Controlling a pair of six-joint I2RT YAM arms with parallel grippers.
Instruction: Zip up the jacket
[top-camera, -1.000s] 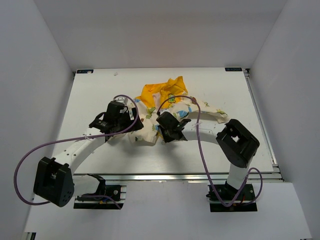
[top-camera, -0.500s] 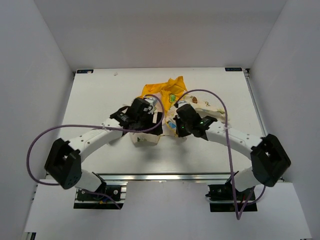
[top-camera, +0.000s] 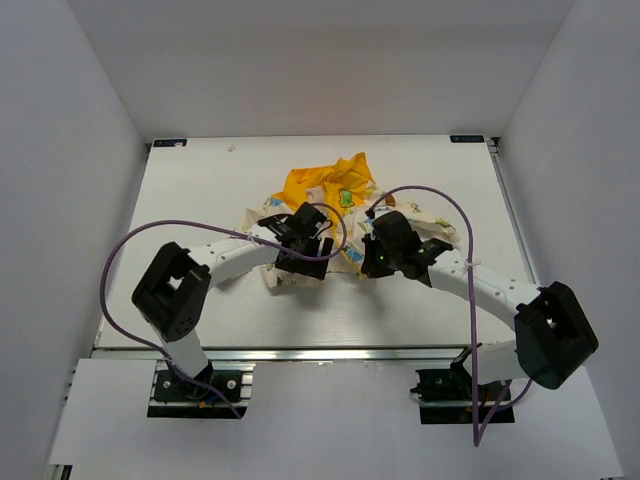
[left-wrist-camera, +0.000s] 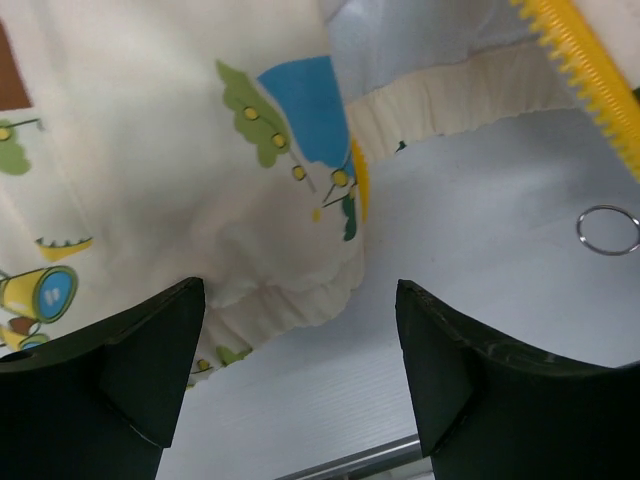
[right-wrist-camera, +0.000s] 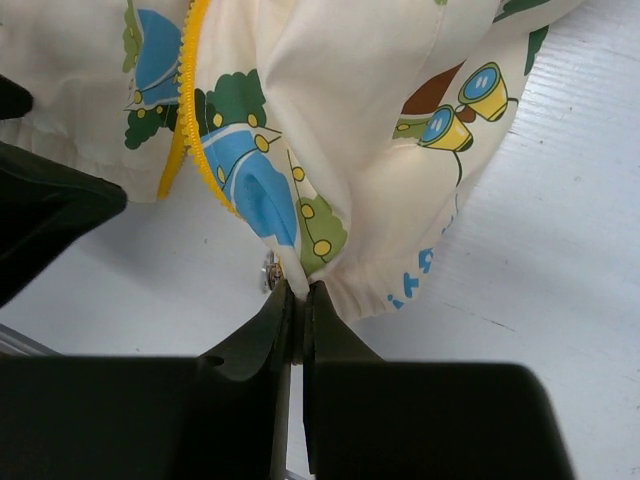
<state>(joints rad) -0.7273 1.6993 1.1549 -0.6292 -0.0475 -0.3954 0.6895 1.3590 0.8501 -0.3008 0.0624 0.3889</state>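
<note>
The jacket (top-camera: 318, 183) lies crumpled mid-table, its yellow hood toward the far side and its cream printed body under both grippers. My left gripper (top-camera: 303, 262) hovers over the jacket's bottom hem (left-wrist-camera: 290, 300). It is open, with the hem's edge and bare table between its fingers (left-wrist-camera: 150, 370). My right gripper (right-wrist-camera: 300, 292) is shut on a fold of the jacket's lower edge, beside the yellow zipper teeth (right-wrist-camera: 185, 100). A small metal piece (right-wrist-camera: 268, 270) sits just left of its tips. In the left wrist view, another yellow zipper strip (left-wrist-camera: 590, 70) runs at top right above a metal ring (left-wrist-camera: 607, 229).
The white table (top-camera: 200, 200) sits inside white walls. A metal rail (top-camera: 330, 353) runs along the near edge. Purple cables (top-camera: 120, 270) loop off both arms. The left gripper's dark body (right-wrist-camera: 40, 220) shows at the left of the right wrist view.
Both arms have swung rightward over the jacket's lower part. The right gripper has moved rightward and stayed shut. The left gripper's fingers have drawn in slightly but remain apart.
</note>
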